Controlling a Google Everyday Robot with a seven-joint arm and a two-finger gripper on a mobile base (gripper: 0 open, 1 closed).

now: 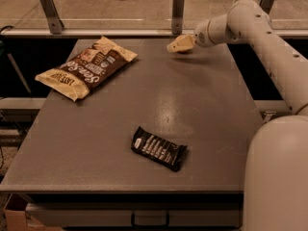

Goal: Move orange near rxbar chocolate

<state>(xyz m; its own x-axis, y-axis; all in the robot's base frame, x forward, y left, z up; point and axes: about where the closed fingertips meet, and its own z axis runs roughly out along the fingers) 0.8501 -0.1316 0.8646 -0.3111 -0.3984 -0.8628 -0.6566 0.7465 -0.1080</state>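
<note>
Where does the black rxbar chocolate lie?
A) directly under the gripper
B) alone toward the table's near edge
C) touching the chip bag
B: the rxbar chocolate lies by itself near the front edge, apart from the chip bag at far left and from the gripper at the far edge.
</note>
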